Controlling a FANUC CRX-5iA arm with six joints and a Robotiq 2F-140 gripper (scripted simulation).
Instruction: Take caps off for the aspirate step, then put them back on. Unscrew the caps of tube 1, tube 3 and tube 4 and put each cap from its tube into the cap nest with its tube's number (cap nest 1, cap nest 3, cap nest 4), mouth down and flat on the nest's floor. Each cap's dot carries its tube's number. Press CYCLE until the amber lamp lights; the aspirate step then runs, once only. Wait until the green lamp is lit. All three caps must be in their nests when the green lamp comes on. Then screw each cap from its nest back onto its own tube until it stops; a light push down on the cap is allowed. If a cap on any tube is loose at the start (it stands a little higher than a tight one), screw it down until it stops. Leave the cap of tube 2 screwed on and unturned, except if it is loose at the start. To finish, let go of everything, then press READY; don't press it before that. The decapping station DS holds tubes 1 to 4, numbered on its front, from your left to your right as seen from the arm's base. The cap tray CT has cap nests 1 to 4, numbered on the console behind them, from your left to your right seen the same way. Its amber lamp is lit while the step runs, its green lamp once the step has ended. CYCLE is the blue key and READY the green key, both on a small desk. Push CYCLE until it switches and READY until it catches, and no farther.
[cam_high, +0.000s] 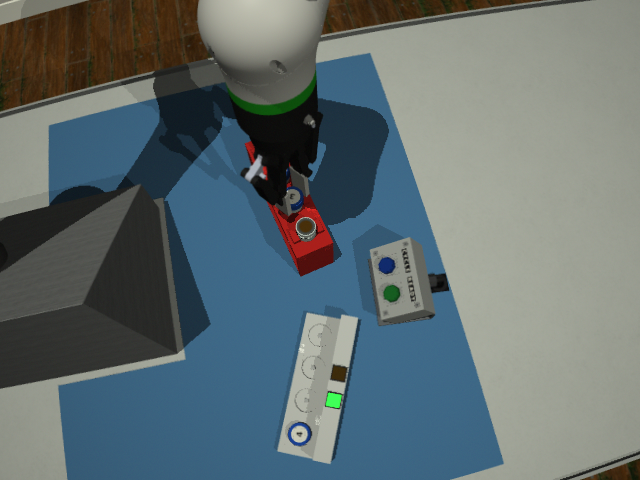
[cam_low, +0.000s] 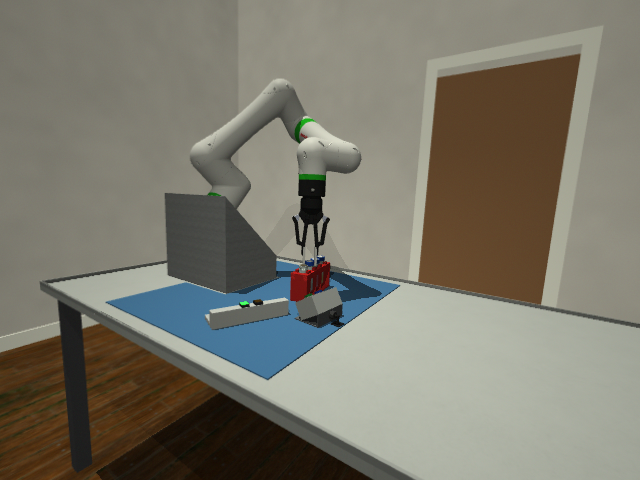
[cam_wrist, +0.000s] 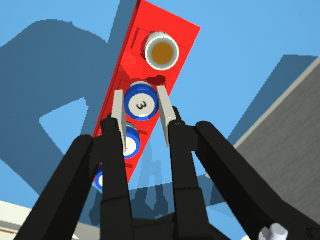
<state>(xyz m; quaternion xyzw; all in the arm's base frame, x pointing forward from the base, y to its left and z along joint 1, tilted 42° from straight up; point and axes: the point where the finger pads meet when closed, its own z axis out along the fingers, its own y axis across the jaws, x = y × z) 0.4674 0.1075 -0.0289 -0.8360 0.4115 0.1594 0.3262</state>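
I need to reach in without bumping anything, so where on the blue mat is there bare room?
Bare mat lies right of the cap tray below the key desk, and between tray and grey block. It is crowded at the red station, where the tool grips cap 3.

A "3" stands on the white dot of the blue cap; nothing else is readable.
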